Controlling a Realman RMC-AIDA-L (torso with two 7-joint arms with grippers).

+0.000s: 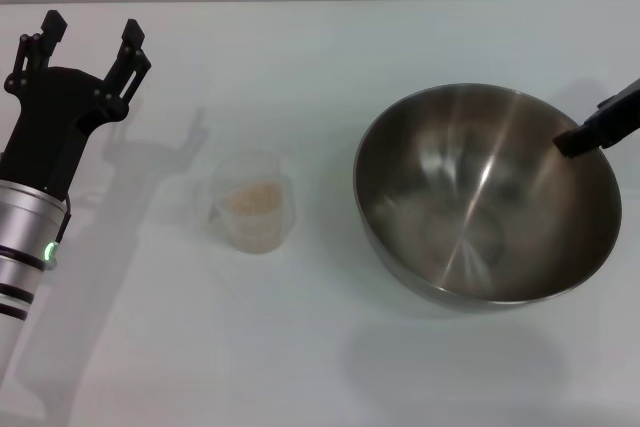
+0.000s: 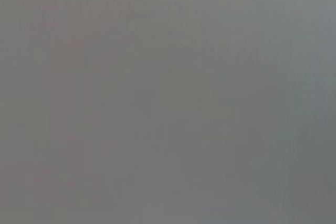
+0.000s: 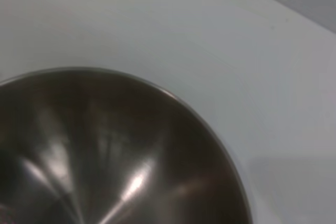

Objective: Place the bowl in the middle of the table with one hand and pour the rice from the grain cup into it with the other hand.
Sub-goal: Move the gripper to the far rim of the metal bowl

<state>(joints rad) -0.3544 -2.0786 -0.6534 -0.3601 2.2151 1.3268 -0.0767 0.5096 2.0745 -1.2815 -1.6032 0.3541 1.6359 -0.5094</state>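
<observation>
The large steel bowl is at the right of the white table, standing on the surface. My right gripper reaches in from the right edge and is part open at the bowl's right rim, one black finger inside. The right wrist view shows the bowl's interior and the table. The clear grain cup stands left of the bowl with rice in it. My left gripper is open and empty, to the far left of the cup.
The table's far edge runs along the top of the head view. The left wrist view shows only a plain grey field. Bare tabletop lies between the cup and the bowl and along the front.
</observation>
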